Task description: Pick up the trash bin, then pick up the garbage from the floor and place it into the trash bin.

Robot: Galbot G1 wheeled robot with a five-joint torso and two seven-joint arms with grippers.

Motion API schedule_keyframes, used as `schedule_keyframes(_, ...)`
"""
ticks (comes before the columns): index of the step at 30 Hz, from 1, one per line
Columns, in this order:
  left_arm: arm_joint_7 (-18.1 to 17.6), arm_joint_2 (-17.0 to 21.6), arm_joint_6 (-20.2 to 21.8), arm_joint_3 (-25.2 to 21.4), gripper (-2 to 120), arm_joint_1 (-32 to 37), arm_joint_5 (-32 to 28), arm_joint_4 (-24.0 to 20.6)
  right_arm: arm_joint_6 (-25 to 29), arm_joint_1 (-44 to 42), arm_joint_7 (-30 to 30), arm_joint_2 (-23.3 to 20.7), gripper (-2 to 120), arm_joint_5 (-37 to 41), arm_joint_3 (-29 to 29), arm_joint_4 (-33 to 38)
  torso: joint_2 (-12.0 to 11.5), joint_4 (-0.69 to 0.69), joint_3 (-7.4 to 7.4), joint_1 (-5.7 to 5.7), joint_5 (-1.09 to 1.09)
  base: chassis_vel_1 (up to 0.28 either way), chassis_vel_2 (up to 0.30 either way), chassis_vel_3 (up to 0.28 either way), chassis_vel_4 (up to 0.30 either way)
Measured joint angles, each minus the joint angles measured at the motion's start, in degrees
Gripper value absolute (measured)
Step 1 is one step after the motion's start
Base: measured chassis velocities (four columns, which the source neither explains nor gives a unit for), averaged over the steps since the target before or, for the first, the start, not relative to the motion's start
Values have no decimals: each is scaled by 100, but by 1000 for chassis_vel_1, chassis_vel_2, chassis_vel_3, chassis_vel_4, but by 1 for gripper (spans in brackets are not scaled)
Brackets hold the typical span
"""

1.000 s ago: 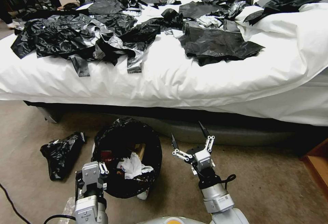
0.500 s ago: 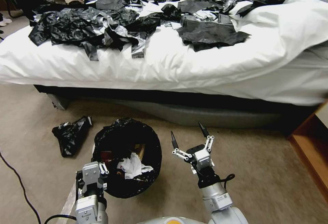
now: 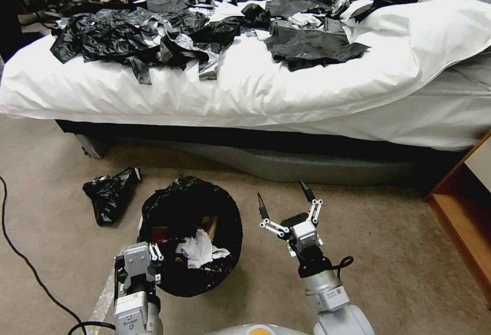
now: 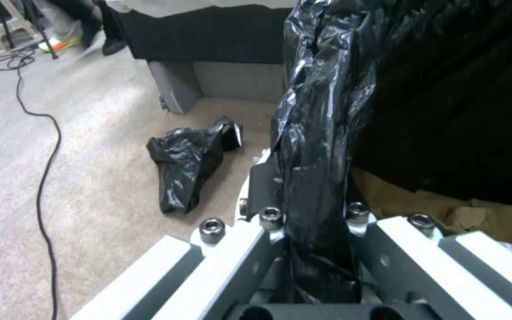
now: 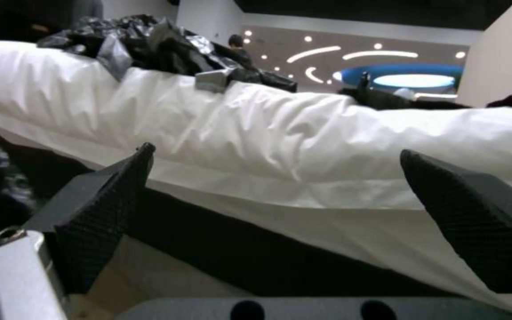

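The trash bin (image 3: 176,286), lined with a crinkly black bag, hangs low over the carpet floor (image 3: 399,273) in the head view. My left gripper (image 3: 151,259) is shut on its near rim. In the left wrist view the left gripper (image 4: 315,209) clamps the black liner (image 4: 321,111) between its fingers. Garbage lies inside the bin: a white crumpled tissue (image 3: 197,249), a red wrapper (image 3: 158,232) and a brown paper bag (image 3: 210,222). My right gripper (image 3: 283,194) is open and holds nothing, just right of the bin. In the right wrist view the right gripper (image 5: 286,209) faces the bed.
A black crumpled bag (image 3: 110,194) lies on the carpet left of the bin, in front of the bed's corner. The bed (image 3: 286,94), strewn with black plastic bags, spans the view ahead. A wooden cabinet (image 3: 460,212) stands at the right. A black cable (image 3: 23,255) runs along the left.
The whole head picture has shifted: the bed sits higher and more carpet shows, so the camera has moved. Both grippers and the bin keep their places relative to me.
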Motion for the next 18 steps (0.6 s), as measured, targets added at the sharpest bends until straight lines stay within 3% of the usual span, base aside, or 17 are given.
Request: schedule_keyframes(18,21,10,208,-55,1,-334,-111,80,97,-82,161,-114,100,164,756,11,0,0,0,0,0,0,0,0,0)
